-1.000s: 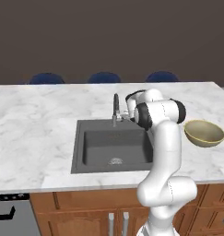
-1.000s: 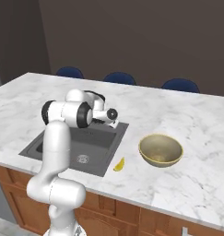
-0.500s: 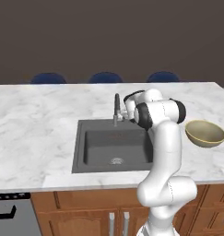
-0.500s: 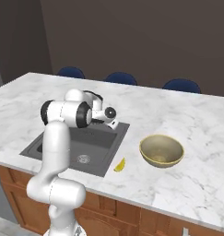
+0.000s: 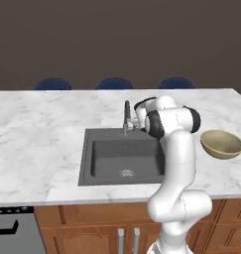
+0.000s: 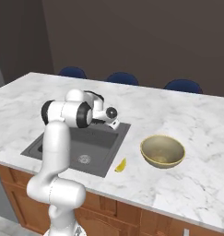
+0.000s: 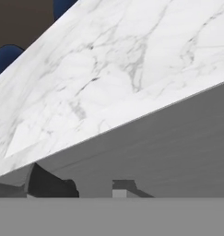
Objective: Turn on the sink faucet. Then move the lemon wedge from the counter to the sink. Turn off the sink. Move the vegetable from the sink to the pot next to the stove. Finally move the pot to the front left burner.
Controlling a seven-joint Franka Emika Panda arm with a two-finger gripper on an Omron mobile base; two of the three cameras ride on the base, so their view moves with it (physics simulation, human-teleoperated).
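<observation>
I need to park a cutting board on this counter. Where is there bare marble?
Free: the broad counter left of the sink, and the stretch behind the tan bowl. Crowded: the strip between sink and bowl, where the lemon wedge lies, and around the faucet.

The white arm rises from the lower right of the left base view, bends at a dark elbow joint mid-frame and reaches left. Its gripper (image 5: pixel 128 122) sits just left of centre, jaw state unclear.

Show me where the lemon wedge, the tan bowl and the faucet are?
lemon wedge (image 6: pixel 120 165), right base view, its yellow middle.
tan bowl (image 6: pixel 162 160), right base view, front outer wall.
sink faucet (image 5: pixel 126 115), left base view, upright stem.
</observation>
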